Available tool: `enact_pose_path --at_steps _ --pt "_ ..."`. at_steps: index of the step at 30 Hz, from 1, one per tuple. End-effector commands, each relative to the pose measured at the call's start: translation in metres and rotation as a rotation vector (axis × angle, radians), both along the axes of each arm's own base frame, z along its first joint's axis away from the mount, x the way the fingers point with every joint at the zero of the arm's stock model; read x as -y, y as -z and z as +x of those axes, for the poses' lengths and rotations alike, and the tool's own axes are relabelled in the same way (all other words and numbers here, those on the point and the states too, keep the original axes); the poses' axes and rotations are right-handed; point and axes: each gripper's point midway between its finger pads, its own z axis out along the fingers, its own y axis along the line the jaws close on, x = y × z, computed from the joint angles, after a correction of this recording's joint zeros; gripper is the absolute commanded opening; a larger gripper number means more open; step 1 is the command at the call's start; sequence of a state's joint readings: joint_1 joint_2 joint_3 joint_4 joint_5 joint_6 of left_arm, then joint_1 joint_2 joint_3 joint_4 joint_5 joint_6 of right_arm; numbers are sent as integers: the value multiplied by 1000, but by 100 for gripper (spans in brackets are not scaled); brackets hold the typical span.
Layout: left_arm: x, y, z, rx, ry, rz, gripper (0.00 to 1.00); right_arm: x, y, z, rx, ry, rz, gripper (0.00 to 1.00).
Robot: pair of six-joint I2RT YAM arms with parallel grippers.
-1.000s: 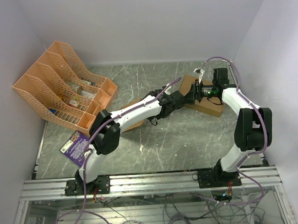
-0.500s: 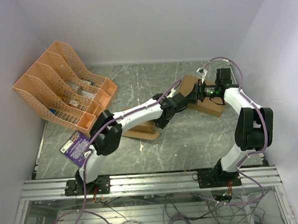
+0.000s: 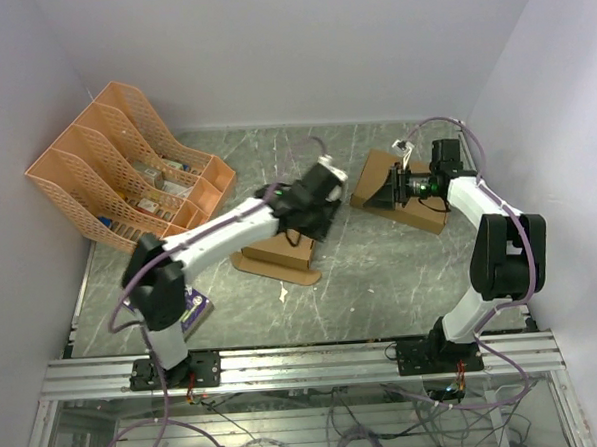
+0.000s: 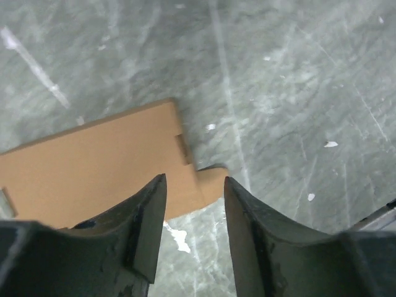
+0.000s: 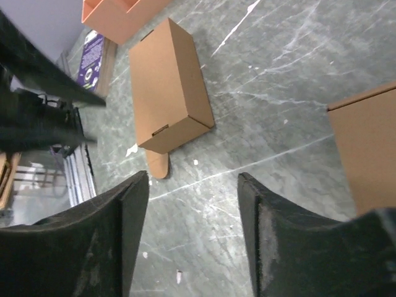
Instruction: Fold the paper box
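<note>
The paper box (image 3: pixel 273 259) is a small narrow brown box lying flat on the marble table (image 3: pixel 381 269), with a rounded tab sticking out at its near end. The right wrist view shows it (image 5: pixel 170 86) with the tab toward the camera. The left wrist view shows one end of it and the tab (image 4: pixel 93 167). My left gripper (image 3: pixel 306 219) hovers just above the box's far right end, open and empty (image 4: pixel 195 179). My right gripper (image 3: pixel 385 191) is open and empty (image 5: pixel 192 176), held over the near edge of the larger brown box (image 3: pixel 409 200).
An orange file rack (image 3: pixel 125 167) holding small items stands at the back left. A purple packet (image 3: pixel 162 291) lies by the left arm's base. The larger brown box shows at the right edge of the right wrist view (image 5: pixel 368 148). Walls close in on three sides.
My left gripper has turned and now hangs over the paper box. The paper box now shows more fully. The right arm barely moved.
</note>
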State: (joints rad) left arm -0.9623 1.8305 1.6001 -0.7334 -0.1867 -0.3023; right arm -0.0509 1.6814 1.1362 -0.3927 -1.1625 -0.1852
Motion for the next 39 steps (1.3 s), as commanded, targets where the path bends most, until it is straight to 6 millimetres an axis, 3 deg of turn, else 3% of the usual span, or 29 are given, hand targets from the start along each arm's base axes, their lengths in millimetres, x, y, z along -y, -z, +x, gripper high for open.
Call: enact_pose_path --at_steps 1,3,9,12,16,20,25,28,32,34,39 --pt "-38 -32 40 -10 -104 -334 43 -18 11 -12 -26 -64 15 52" --pt "-58 -26 47 -52 -137 -439 33 -30 11 -17 -24 -104 17 43" --pt "-72 16 40 -177 -154 -461 26 -78 0 -51 8 -308 89 25" --pt "-89 37 43 -199 -212 -450 24 -117 7 -75 -1 -417 64 15" --pt "-110 52 48 -226 -272 -477 24 -150 27 -86 -87 -464 46 2" --pt "-117 65 45 -256 -289 -489 23 -163 62 -91 -190 -478 -10 1" --pt "-125 83 40 -297 -318 -480 23 -159 104 -89 -294 -458 -104 0" --pt "-130 88 39 -310 -334 -478 23 -157 112 -88 -305 -438 -137 0" --pt "-129 79 42 -297 -321 -512 24 -157 111 -87 -303 -457 -131 1" --pt "-125 59 46 -265 -303 -549 27 -160 96 -88 -264 -492 -95 4" --pt "-135 2 62 -132 -316 -616 46 -162 42 -93 -98 -570 7 19"
